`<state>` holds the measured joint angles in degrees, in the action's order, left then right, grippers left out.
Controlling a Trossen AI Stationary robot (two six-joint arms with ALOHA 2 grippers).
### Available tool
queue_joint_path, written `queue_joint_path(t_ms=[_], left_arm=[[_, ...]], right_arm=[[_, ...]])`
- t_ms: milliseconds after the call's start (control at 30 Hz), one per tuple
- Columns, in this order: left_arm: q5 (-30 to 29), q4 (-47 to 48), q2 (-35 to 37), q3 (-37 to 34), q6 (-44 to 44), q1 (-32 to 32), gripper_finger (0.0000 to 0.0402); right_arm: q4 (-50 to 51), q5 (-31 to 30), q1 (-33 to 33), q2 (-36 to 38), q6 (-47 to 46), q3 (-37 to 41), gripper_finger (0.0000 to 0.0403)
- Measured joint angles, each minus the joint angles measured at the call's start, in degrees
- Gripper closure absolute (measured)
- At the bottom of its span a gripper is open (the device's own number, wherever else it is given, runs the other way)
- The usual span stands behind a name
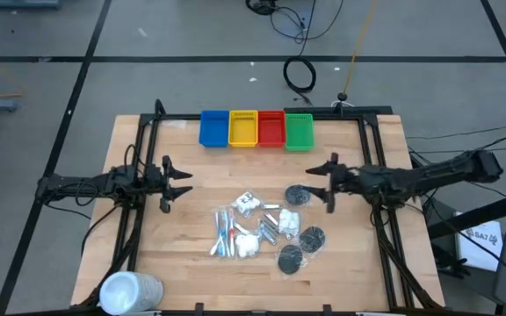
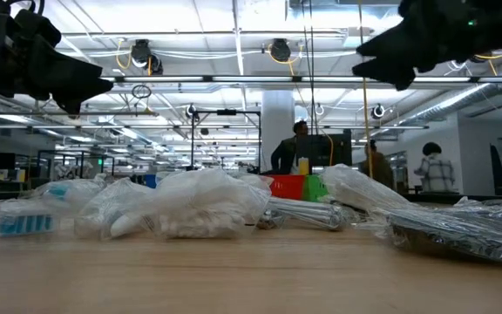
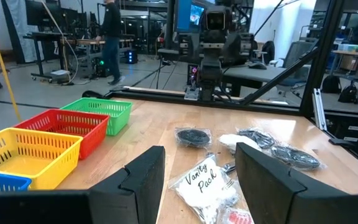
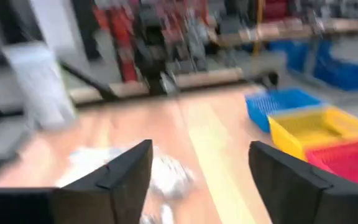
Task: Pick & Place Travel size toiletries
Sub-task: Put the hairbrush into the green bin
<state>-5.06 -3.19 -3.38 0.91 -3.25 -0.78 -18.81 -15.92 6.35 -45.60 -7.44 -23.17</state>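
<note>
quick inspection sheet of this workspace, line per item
surface: wooden table, bare at the edges
job's things: toiletries heaped mid-table; none in the bins
clutter: four coloured bins at the far edge; white cylinder at the near left corner
grippers: left gripper and right gripper open, flanking the pile, holding nothing
cables: coiled cable on the floor behind
surroundings: people in the room beyond

"Vanity Pack" handwritten on a white packet [image 3: 205, 183]

Pale wooden table [image 1: 183, 241], glossy plastic bins [image 1: 256, 129]; crinkly clear-wrapped toiletries [image 1: 262, 226]
</note>
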Motion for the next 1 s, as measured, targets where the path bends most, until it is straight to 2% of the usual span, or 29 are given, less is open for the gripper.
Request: queue_joint_path(t_ms=[100,167,400,767,1000], left_arm=[[0.0,0.0,0.0,0.0,0.0,0.0,0.0210],[0.0,0.0,0.0,0.0,0.0,0.0,0.0211],[0.0,0.0,0.0,0.0,0.0,0.0,0.0210],[0.0,0.0,0.0,0.0,0.0,0.0,0.0210],[0.0,0.0,0.0,0.0,0.0,0.0,0.0210]], right_arm=[[3.6,-3.5,0.6,-8.1,-0.8,-3.1,0.0115],[4.6,-3.5,0.6,-13.2,-1.9,-3.3,0.0107],[5.4,-3.5,0.6,-24.8,-4.3,-3.5,0.0109],[5.6,-3.5,0.4,-35.5,-5.9,-2.3,0.0119],[4.8,-3.6,0.4,-37.9,-7.3,-2.4,0.0120]])
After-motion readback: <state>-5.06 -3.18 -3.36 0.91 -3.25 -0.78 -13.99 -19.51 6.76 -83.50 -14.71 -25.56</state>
